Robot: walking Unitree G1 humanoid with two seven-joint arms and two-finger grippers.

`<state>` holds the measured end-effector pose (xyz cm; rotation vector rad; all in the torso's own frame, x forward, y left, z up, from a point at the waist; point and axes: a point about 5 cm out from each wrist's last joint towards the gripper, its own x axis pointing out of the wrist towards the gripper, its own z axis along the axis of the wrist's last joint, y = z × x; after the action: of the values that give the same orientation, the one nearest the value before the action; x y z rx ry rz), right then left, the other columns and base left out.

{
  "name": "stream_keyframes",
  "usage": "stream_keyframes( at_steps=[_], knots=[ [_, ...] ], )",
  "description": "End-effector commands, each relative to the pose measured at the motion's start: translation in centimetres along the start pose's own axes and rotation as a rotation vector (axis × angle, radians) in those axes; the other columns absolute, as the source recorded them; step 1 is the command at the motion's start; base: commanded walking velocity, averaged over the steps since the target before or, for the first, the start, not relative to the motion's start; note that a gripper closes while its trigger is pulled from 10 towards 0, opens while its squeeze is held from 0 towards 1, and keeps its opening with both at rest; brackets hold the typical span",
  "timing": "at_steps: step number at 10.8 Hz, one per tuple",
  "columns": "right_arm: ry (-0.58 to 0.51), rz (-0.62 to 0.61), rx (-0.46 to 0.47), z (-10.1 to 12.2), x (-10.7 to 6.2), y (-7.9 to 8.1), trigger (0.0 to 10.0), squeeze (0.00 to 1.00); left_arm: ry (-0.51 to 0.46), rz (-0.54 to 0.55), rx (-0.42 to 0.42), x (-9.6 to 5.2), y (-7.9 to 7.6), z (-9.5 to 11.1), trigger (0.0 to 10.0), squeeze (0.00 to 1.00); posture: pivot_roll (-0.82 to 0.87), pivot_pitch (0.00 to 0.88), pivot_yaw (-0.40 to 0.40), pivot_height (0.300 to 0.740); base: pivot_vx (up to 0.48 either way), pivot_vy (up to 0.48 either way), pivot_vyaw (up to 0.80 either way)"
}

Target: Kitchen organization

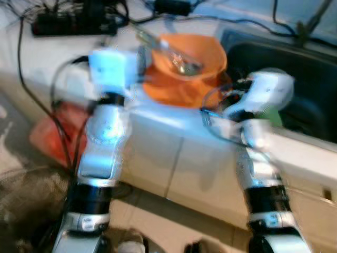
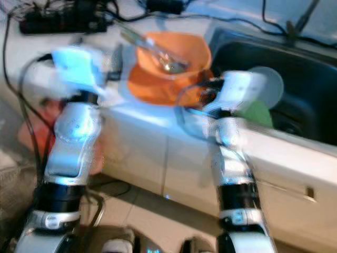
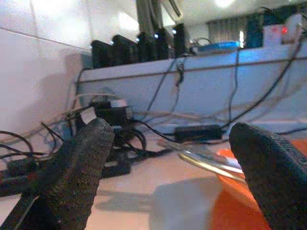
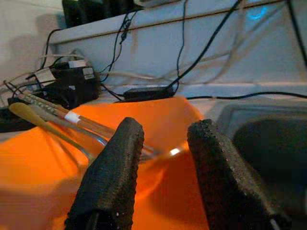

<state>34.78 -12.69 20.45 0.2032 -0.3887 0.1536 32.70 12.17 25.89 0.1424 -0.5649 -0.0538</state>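
An orange bowl [image 1: 189, 66] sat on the white counter [image 1: 158, 126], just left of the dark sink [image 1: 295, 79], with metal utensils [image 1: 176, 57] lying in it and their handles sticking out over its far-left rim. A second orange piece, possibly a plate, seemed to lie under the bowl, though blur made that hard to tell. A green object [image 2: 255, 113] rested in the sink near its front wall, with a pale round item just behind it.

The left gripper [image 3: 172, 191] hovered low over the counter just left of the bowl, its two black fingers [image 3: 81, 172] spread wide apart and holding nothing. The right gripper [image 4: 160, 167] was at the bowl's near-right edge, close to the sink, its fingers [image 4: 115, 167] parted by a moderate gap and closed on nothing; whether they touched the bowl could not be told.

At the far left of the counter lay a black power strip [image 1: 73, 23] with tangled black cables [image 3: 120, 134] running along the tiled wall. Down on the floor to the left, an orange-red bag [image 1: 52, 132] sat beside the white cabinet front [image 1: 174, 168]
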Motion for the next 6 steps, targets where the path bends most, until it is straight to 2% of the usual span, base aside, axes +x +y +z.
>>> stream_keyframes(
  at_steps=[1,2,5,6],
  knots=[
    [-0.004,-0.039,-0.016,0.40,-0.08,-1.36,10.0,0.00,-0.038,-0.041,-0.022,0.14,-1.33,0.89,10.0,0.00,0.13,0.187,-0.034,0.740,0.307,0.000,-0.57],
    [0.001,-0.040,-0.007,0.33,-0.06,-1.33,10.0,0.00,-0.059,-0.037,-0.034,0.10,-1.32,1.16,10.0,0.00,0.13,0.190,-0.035,0.740,0.000,0.000,-0.80],
    [-0.007,-0.041,-0.016,0.40,-0.08,-1.30,10.0,0.00,-0.064,-0.053,-0.048,0.09,-1.46,1.29,10.0,0.00,0.13,0.192,-0.037,0.740,0.000,0.000,0.00],
    [0.005,-0.041,-0.013,0.27,-0.02,-1.32,10.0,0.00,-0.063,-0.054,-0.048,0.06,-1.41,1.30,10.0,0.00,0.13,0.192,-0.037,0.740,0.000,0.000,-0.79]
  ],
)
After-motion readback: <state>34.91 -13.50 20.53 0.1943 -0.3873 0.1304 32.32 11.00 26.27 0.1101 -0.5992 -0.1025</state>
